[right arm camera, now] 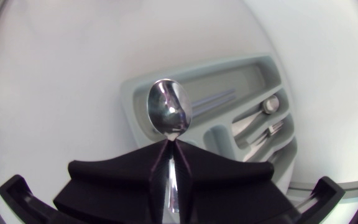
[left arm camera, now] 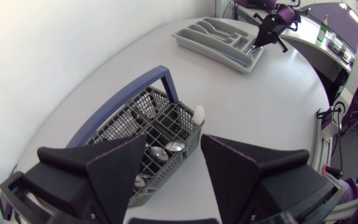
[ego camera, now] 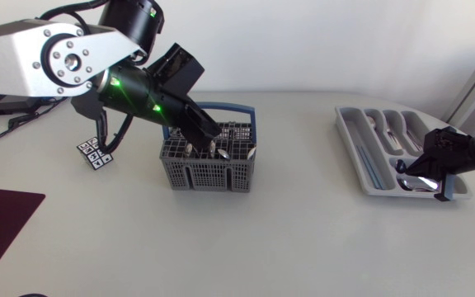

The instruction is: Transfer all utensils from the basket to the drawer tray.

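Tightly, right claw (right arm camera: 169,149) grips spoon (right arm camera: 169,115); left claw (left arm camera: 174,149) gapes wide

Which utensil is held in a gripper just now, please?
The spoon pinched by the right gripper above the drawer tray; the others lie in the tray or stand in the basket.

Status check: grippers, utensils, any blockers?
Left gripper open over basket, utensils inside. Right gripper shut on spoon above tray. Nothing in the way.
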`<act>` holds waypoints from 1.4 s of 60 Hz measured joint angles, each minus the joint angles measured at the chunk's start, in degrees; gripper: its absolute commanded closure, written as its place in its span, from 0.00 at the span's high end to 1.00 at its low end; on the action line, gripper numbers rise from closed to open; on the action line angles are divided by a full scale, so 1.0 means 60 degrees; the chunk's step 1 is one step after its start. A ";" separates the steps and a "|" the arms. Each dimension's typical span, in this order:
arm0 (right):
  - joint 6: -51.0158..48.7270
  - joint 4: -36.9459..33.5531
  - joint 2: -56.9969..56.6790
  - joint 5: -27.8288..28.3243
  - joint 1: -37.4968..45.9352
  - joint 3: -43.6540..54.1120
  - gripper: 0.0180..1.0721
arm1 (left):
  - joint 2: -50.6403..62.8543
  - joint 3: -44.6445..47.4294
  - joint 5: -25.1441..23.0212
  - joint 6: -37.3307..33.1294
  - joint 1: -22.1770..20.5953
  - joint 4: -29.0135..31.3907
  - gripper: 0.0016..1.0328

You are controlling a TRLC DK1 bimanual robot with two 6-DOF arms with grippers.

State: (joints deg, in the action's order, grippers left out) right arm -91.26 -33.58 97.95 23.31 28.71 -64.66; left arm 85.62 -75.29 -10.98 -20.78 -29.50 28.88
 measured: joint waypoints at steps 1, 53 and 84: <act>-0.0102 0.0073 0.0080 -0.0076 0.0058 -0.0069 0.11 | -0.0007 0.0007 0.0000 -0.0040 0.0026 -0.0011 0.61; -0.2452 0.3428 0.1741 -0.1472 0.1038 0.0186 0.57 | -0.0036 0.0229 0.0492 -0.0583 -0.0419 0.0000 0.66; 0.0291 0.1249 -0.2259 -0.1355 -0.1621 0.2127 0.61 | -0.0033 0.0670 0.0958 -0.1366 -0.0412 -0.0040 0.68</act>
State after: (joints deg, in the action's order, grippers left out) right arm -89.52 -26.09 84.40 15.18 18.98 -51.90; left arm 85.43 -71.26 -5.23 -28.97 -31.97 28.64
